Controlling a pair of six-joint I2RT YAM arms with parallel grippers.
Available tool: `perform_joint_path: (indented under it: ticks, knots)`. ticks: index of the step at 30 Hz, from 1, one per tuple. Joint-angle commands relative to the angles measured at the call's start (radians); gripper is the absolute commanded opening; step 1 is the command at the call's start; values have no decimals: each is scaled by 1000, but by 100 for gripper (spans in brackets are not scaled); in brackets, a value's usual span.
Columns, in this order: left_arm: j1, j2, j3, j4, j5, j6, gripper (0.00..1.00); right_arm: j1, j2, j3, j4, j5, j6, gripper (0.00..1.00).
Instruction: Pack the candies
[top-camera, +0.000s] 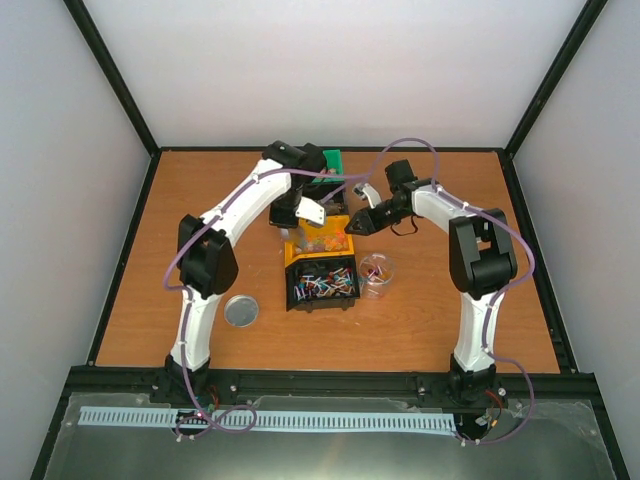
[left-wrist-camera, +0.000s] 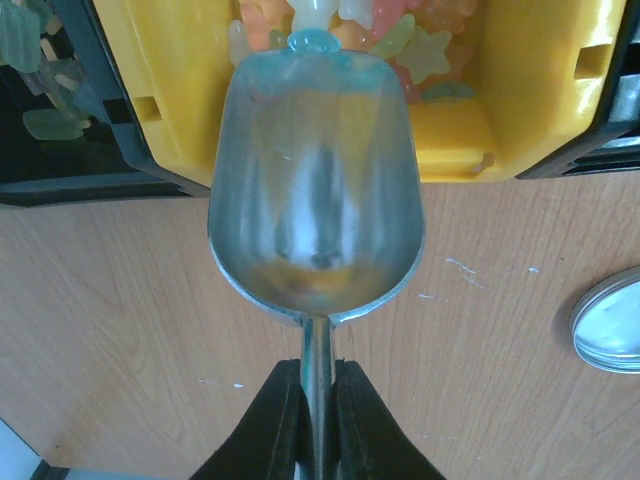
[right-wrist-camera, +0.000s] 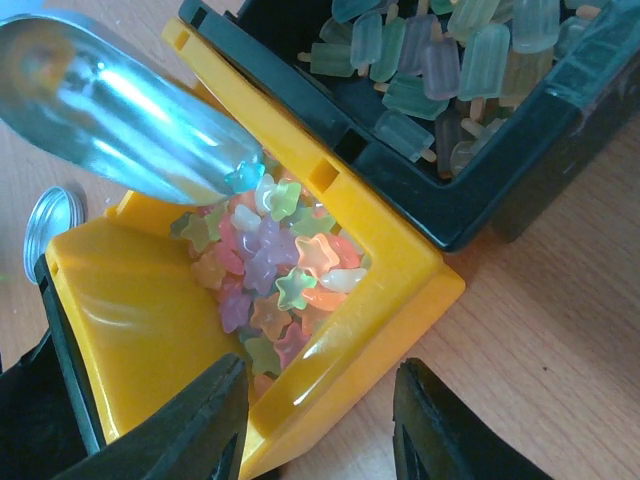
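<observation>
Smooth orange-brown wooden worktop (top-camera: 440, 330). At its centre a glossy yellow plastic bin (right-wrist-camera: 130, 320) holds the candies (right-wrist-camera: 275, 270), a heap of tiny translucent stars in pink, orange, green and lilac. At its 12 o'clock, a black bin (right-wrist-camera: 500, 170) holds frosted lolly shapes. The right end effector (right-wrist-camera: 322, 365) is partly open, empty. The left end effector (left-wrist-camera: 318, 400) is clamped on a shiny metal scoop (left-wrist-camera: 315, 200).
</observation>
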Motion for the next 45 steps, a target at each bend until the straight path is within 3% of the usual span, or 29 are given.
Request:
perform_joint_path:
  ticks: [1,6,13,21,27,40,45]
  knots:
    - [0,43,34,-30,-70,-16,1,10,24,36,-23,-34,-7,41]
    - [-4,62,35,-20,29,-16,1,12,44,38,-30,-45,-13,37]
    - [23,82,-53,35,244,-9,1,11,63,39,-53,-54,-32,24]
    - [118,57,-189,202,482,12,1,12,71,20,-36,-60,2,9]
    - [127,33,-309,369,593,-13,1,12,84,21,-33,-54,22,3]
    - [154,-27,-494,712,854,-183,1,26,84,12,-40,-48,17,3]
    - [213,-65,-526,715,945,-148,1,24,79,6,-50,-50,-3,3]
